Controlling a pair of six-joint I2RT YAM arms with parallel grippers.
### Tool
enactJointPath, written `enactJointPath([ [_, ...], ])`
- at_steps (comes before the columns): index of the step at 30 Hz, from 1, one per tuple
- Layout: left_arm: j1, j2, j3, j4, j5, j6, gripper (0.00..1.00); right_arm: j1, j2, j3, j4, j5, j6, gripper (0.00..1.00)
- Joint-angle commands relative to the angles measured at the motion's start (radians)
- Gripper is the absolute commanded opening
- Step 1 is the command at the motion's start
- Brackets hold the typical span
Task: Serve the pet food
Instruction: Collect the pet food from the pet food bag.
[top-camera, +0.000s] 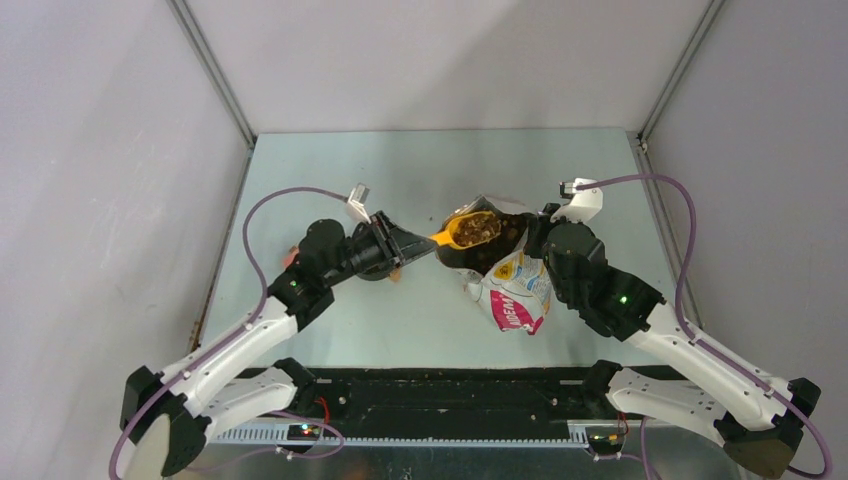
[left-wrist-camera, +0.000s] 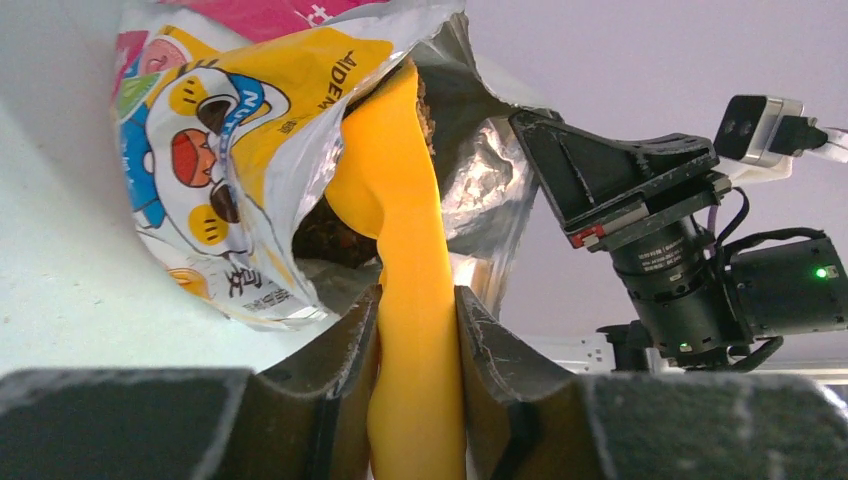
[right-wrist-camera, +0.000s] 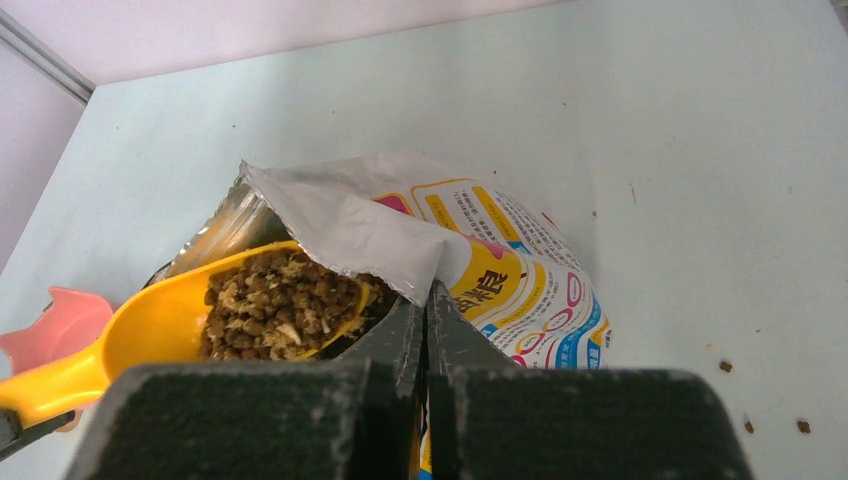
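Both grippers are closed on something: the left gripper (left-wrist-camera: 418, 300) clamps the handle of the yellow scoop (top-camera: 470, 230), and the right gripper (right-wrist-camera: 425, 310) pinches the torn foil edge of the cartoon-cat bag (right-wrist-camera: 520, 290). The pet food (right-wrist-camera: 280, 305) is heaped in the scoop's bowl, which sits level in the bag's open mouth. A few loose pellets (right-wrist-camera: 725, 366) lie on the table (right-wrist-camera: 700, 150) beside the bag.

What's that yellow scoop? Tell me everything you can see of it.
The yellow scoop looks like smooth, glossy plastic: a rounded bowl tapering into a narrow handle. The bowl, heaped with brown pet food, sits roughly level in the mouth of the open bag. The left gripper clamps the handle between its two fingers.
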Motion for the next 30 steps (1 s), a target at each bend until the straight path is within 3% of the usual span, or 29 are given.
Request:
enactJointPath([
  [1,0.006,0.054,0.063,0.141,0.078,-0.028,0.0,0.011,-0.023,0.021,0.079,0.024,0.01,0.0],
  [10,-0.003,-0.027,0.118,-0.141,-0.115,0.082,0.0,0.011,-0.031,0.021,0.075,0.039,0.015,0.0],
  [15,-0.002,-0.017,0.072,-0.01,-0.039,0.02,0.0,0.013,-0.032,0.021,0.074,0.035,0.015,0.0],
  [24,0.013,-0.04,-0.056,0.242,-0.024,-0.113,0.0,0.018,-0.048,0.021,0.07,0.029,0.021,0.0],
  [30,0.032,0.031,-0.164,0.554,0.079,-0.261,0.0,0.024,-0.06,0.02,0.066,0.03,0.025,0.0],
])
